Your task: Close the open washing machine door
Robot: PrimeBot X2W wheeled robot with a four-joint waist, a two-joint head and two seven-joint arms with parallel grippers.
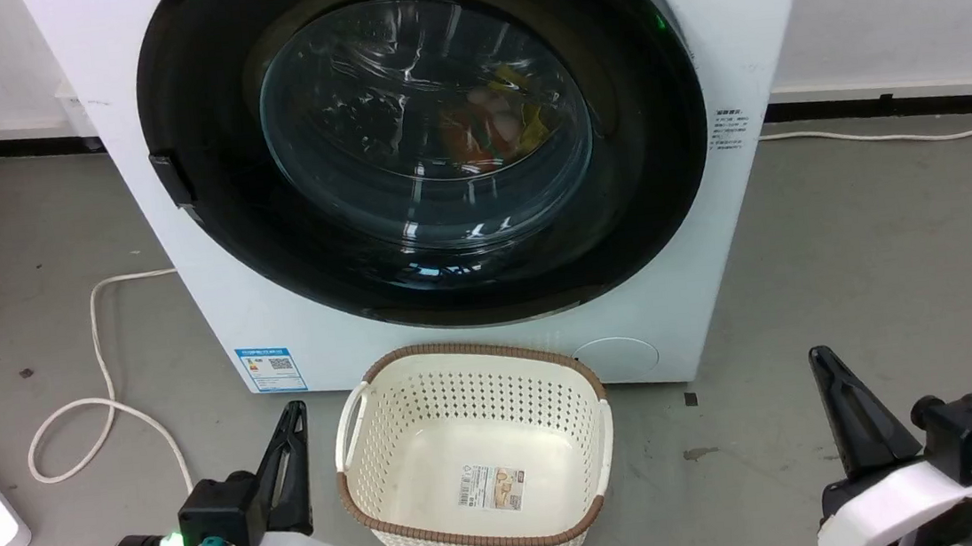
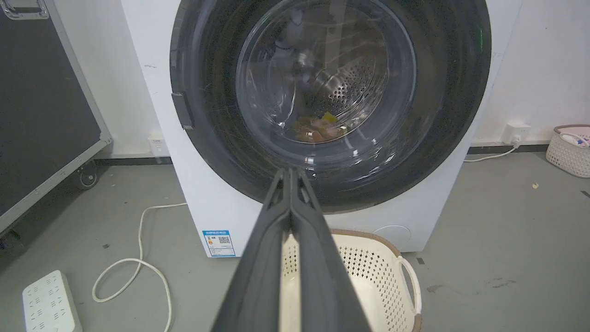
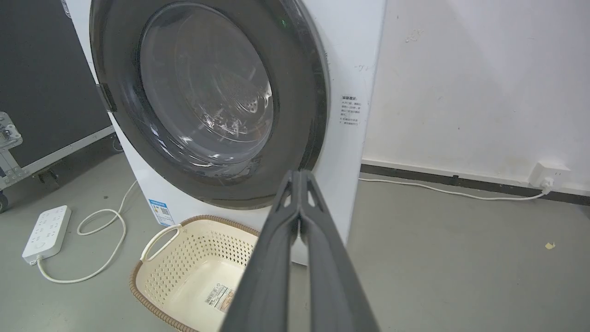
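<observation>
Left gripper [image 1: 290, 417] sat low by the white cable [image 1: 101, 346], fingers pressed together, holding nothing. Just beside it was the cream basket [image 1: 466, 348], parked right in front of the washing machine [image 1: 738, 17]. Above, the washing machine door [image 1: 428, 136] lay flat against the front and looked closed. Right gripper [image 1: 820, 358] hung low and well apart, also pressed together and empty. The worry was that an uncaught latch could let the door spring open. Any forward reach risked clipping that basket.

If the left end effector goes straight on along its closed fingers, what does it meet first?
Most likely the washing machine door, at its lower black rim: in the left wrist view the left end effector points there. The cream basket lies below that line. Depth is unclear.
</observation>
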